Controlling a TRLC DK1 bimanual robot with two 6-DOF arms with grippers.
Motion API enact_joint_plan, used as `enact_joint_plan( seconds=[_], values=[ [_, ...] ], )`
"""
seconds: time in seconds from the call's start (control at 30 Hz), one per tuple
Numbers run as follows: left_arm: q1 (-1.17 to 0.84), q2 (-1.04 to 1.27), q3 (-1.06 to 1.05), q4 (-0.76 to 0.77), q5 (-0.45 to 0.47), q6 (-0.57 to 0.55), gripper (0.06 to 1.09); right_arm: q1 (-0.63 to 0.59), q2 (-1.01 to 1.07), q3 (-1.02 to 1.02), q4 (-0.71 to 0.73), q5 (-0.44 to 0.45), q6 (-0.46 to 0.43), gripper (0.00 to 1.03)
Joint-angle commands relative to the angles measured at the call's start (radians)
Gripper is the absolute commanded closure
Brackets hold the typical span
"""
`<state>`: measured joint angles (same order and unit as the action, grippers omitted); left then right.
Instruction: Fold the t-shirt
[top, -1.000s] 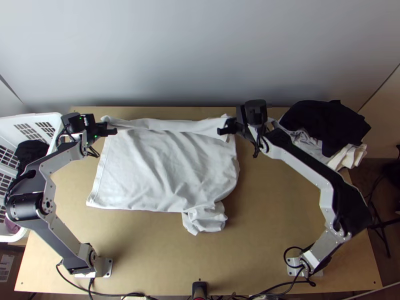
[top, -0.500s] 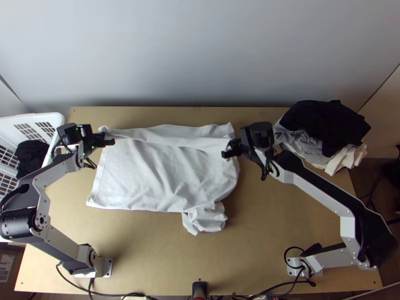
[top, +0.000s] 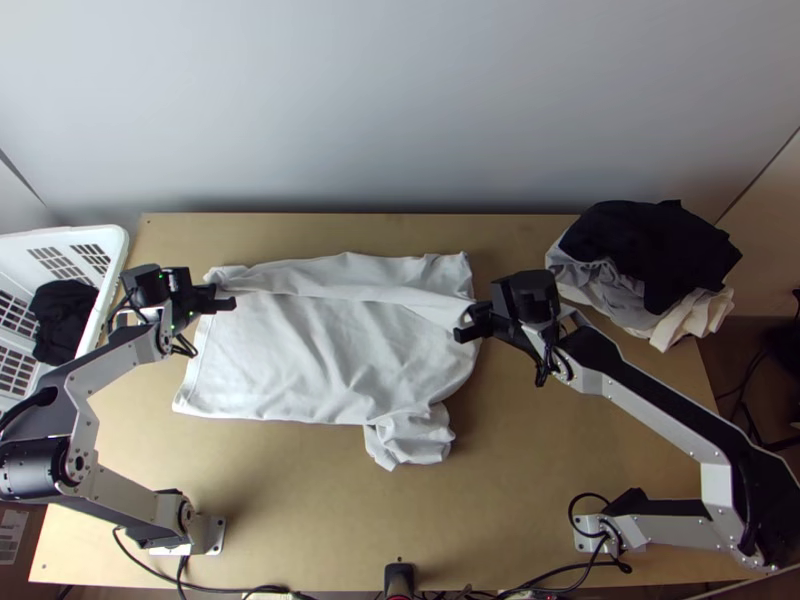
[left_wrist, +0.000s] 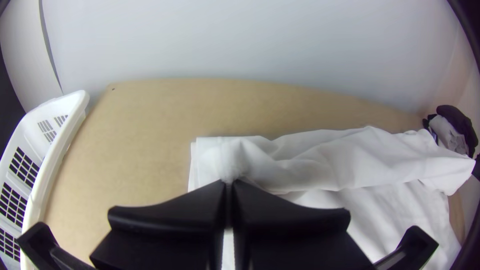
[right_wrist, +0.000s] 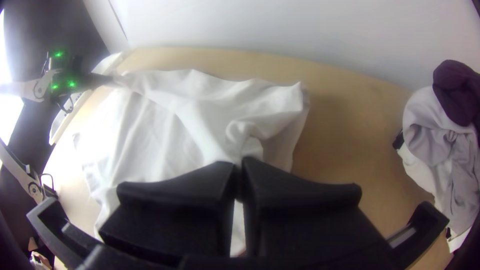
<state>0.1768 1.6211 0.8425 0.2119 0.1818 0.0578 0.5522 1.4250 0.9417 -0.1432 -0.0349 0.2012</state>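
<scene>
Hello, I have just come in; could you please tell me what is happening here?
Two arms are folding a white t-shirt. The left gripper and the right gripper each pinch one end of its far part, which is partly folded over. The rest lies spread on the table, with one bunched bit at the near side.

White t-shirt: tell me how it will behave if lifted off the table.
The t-shirt should be floppy, judging by its soft wrinkles. It would probably sag between the left pincer and the right pincer, which grip it far apart. Its bunched near part might trail or unfold.
</scene>
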Motion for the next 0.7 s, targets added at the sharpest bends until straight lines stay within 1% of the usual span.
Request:
enact_joint_plan(
  seconds=[0.0,0.33,0.67],
  values=[
    [0.009,-0.021,-0.039,0.000,-0.005,0.016,1.05,-0.003,-0.040,-0.058,0.001,0.001,-0.008,1.00],
    [0.056,-0.040,-0.083,0.004,-0.005,0.039,1.05,0.006,-0.097,-0.129,0.001,0.000,-0.023,1.00],
    [0.064,0.017,-0.074,0.030,-0.010,0.050,1.05,0.020,-0.117,-0.176,-0.016,-0.023,-0.042,1.00]
  ],
)
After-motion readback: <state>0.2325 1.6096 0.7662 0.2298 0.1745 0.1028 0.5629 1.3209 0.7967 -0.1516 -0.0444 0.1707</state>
